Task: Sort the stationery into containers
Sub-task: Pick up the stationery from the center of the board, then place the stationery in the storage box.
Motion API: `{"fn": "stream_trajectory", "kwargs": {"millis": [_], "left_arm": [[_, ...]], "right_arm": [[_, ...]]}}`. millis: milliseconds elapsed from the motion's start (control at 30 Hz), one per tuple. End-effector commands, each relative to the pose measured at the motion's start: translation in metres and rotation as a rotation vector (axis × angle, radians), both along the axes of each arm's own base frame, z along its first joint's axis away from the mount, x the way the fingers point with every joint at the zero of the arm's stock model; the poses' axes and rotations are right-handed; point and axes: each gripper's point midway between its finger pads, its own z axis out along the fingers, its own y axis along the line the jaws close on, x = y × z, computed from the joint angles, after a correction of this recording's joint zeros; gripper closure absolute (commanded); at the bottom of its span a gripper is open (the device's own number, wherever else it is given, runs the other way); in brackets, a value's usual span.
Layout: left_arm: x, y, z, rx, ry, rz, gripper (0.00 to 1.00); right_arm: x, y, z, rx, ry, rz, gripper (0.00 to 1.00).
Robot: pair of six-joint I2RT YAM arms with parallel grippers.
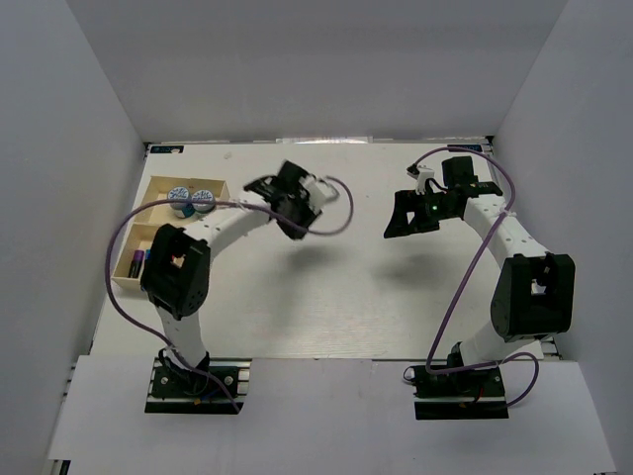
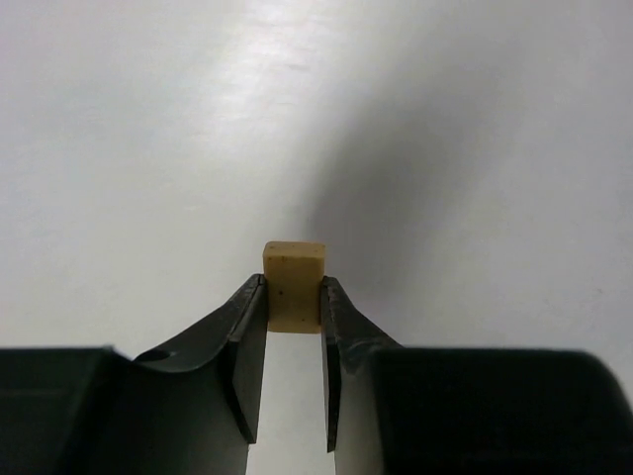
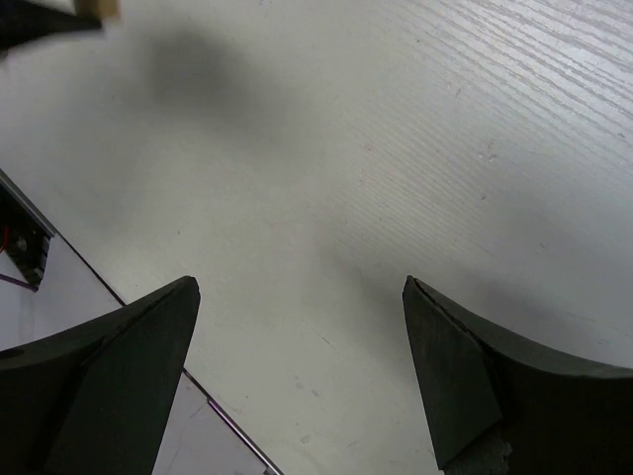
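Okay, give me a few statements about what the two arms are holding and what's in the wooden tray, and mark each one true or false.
1. The left end effector is closed on a tan eraser block. True.
2. The right end effector is holding a highlighter. False: its jaws stand wide apart with nothing between them.
3. Two blue-and-white rolls sit side by side in the far compartment of the wooden tray. True.
4. The tan eraser block lies inside the tray. False: it is pinched between the left end effector's fingers, out to the right of the tray.
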Motion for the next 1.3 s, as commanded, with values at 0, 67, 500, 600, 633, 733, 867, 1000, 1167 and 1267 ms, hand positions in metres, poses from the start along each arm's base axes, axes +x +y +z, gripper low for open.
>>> {"fn": "stream_trajectory", "kwargs": {"millis": [0,67,500,600,633,733,867,1000,1167,1267], "left_arm": [[0.041,0.059,0.051,-0.049,0.032,0.292,1.00],[0.046,0.091,0.066,-0.047,0.058,0.362,1.00],[0.010,0.278,0.087,-0.058,0.144,0.723,1.00],[-0.007,0.285,0.073,-0.059,0.198,0.740,1.00],[-0.011,0.289,0.071,-0.059,0.203,0.749,1.00],[-0.021,0.293,0.059,-0.045,0.213,0.748,1.00],[-0.029,0.293,0.053,-0.034,0.187,0.733,0.95],[-0.035,0.294,0.040,-0.017,0.219,0.738,0.82],[-0.032,0.291,0.039,-0.038,0.217,0.733,0.54],[-0.029,0.290,0.040,-0.045,0.215,0.726,0.36]], "right_arm": [[0.000,-0.001,0.003,0.015,-0.013,0.002,0.11],[0.001,0.001,0.003,0.021,-0.014,0.006,0.11],[0.001,0.004,0.002,0.039,-0.001,0.016,0.12],[0.001,0.003,0.002,0.035,-0.003,0.011,0.12],[0.000,0.004,0.003,0.035,-0.005,0.015,0.12],[0.000,0.003,0.003,0.034,-0.007,0.010,0.12],[0.000,0.003,0.001,0.033,-0.002,0.011,0.12],[0.002,0.003,0.001,0.032,-0.001,0.009,0.12],[0.003,0.002,0.000,0.021,-0.001,0.003,0.12],[0.002,0.001,-0.001,0.016,-0.001,0.001,0.11]]}}
